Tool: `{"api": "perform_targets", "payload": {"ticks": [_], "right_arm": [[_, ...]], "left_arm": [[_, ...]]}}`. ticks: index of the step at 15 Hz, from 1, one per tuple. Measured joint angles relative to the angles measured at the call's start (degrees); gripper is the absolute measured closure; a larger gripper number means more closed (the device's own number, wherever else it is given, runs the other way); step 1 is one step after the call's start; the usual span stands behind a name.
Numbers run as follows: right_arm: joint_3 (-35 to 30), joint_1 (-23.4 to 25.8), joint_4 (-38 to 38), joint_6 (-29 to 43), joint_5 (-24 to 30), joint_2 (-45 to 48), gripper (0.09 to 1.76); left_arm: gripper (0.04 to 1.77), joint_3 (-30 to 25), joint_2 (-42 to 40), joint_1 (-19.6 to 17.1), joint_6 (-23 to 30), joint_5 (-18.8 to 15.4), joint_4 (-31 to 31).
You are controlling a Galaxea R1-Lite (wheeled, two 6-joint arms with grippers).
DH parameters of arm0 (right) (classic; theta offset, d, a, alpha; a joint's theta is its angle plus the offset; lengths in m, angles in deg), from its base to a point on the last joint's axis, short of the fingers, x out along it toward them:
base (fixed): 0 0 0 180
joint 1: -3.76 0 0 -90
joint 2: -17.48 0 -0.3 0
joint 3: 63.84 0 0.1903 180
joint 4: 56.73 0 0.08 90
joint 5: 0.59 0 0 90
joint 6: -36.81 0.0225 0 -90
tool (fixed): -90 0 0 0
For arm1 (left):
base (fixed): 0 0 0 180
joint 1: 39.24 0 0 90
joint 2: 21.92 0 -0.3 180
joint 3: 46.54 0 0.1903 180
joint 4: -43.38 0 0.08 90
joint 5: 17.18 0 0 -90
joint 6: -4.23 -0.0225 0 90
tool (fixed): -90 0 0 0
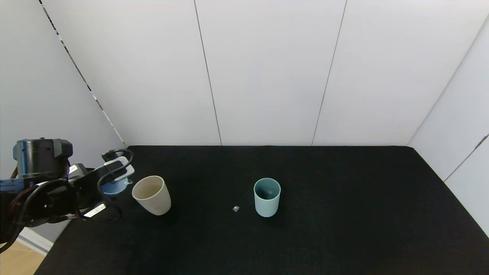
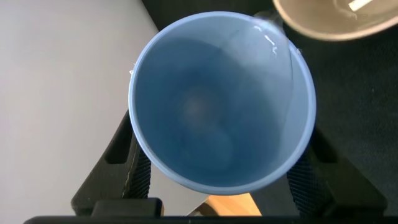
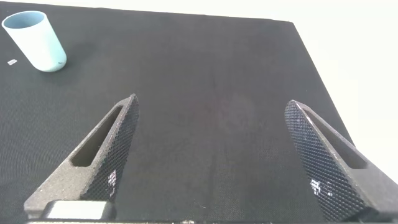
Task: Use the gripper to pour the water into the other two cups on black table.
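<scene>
Blue plastic filled the left wrist view: the light blue cup (image 2: 221, 102) sat clenched in the left gripper (image 1: 114, 179) at nine o'clock on the black counter (image 1: 344, 236), tipped toward the beige cup (image 1: 152, 194) just beside it. The mint cup (image 1: 266, 196) stood well apart at about three o'clock of the beige one. Pouring well probably meant keeping the blue lip over the beige mouth and tilting slowly. The right gripper (image 3: 217, 162) hung released over bare counter.

Beige cup (image 1: 151, 194) & mint cup (image 1: 266, 197) upright, well apart.
</scene>
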Motion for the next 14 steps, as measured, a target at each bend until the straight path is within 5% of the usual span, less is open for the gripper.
{"api": "perform_targets", "payload": {"ticks": [14], "right_arm": [[0.0, 0.0, 0.0, 0.0, 0.0, 0.0, 0.14]], "left_arm": [[0.59, 1.8, -0.1, 2.7, -6.1, 3.8, 0.0]]}}
